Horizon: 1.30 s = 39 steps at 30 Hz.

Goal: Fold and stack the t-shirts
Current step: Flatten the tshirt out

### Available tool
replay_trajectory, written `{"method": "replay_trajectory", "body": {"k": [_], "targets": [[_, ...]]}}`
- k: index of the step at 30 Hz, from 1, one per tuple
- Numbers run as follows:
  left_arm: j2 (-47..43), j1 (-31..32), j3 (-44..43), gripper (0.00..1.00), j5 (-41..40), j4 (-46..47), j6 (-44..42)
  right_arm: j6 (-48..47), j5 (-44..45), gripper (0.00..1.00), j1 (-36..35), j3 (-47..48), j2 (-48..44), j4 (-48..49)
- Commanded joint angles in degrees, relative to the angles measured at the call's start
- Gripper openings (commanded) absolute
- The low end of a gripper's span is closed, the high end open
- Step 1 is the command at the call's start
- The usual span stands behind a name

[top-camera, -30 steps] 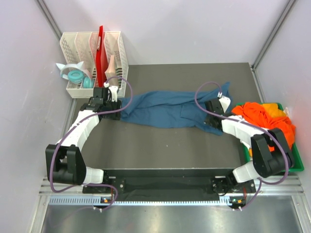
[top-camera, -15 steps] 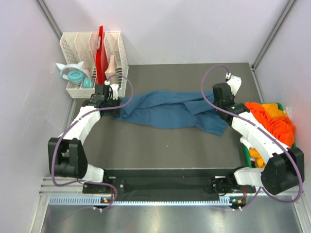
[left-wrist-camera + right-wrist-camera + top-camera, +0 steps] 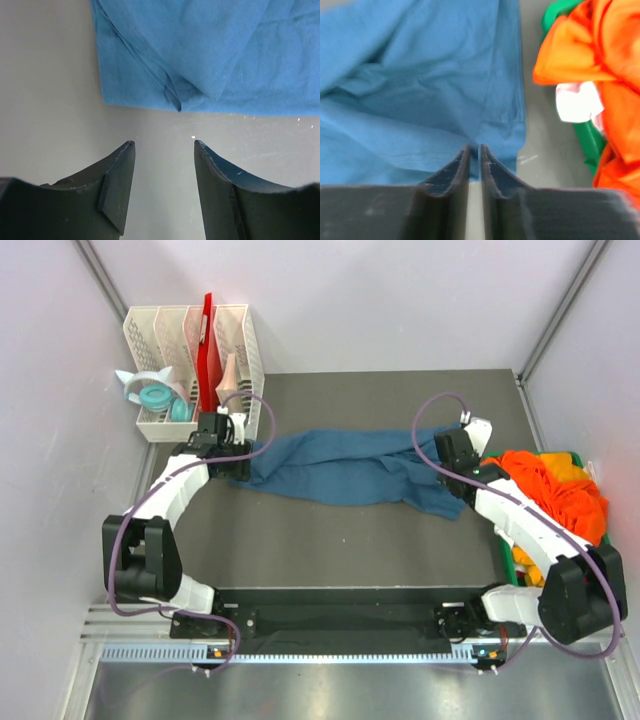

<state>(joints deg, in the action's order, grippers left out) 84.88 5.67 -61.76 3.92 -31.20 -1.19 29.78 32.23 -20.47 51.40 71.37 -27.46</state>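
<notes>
The right arm has risen from where it was a second ago, and the shirt's right end has shifted. The left arm has barely shifted. On the grey table (image 3: 340,560) the teal t-shirt (image 3: 340,468) lies stretched in a long, rumpled band between the two arms, with no tidy fold in it yet. Over at the right edge the orange t-shirts (image 3: 560,490) sit heaped in the green bin (image 3: 612,575), and there's no stack anywhere. The right gripper (image 3: 475,149) has its fingers pressed together on the teal shirt's right edge. The left gripper (image 3: 164,145) has its jaws apart over bare table, the left hem just ahead of them and nothing held. Early days, I'd say: the first shirt is only being laid out, and all the folding and stacking is still to come.
</notes>
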Motion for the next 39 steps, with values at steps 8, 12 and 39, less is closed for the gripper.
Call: {"method": "replay_trajectory", "body": {"k": [8, 12, 39], "targets": [[-2.6, 0.1, 1.0, 0.57, 2.6, 0.8, 0.0, 5.2, -5.8, 0.65, 0.2, -2.1, 4.0, 2.6], [-2.4, 0.1, 1.5, 0.57, 2.8, 0.9, 0.0, 6.3, -7.5, 0.64, 0.8, -4.3, 6.2, 6.4], [-3.3, 0.1, 2.6, 0.57, 4.0, 1.5, 0.0, 18.7, -9.6, 0.55, -7.5, -13.3, -2.9, 7.9]]}}
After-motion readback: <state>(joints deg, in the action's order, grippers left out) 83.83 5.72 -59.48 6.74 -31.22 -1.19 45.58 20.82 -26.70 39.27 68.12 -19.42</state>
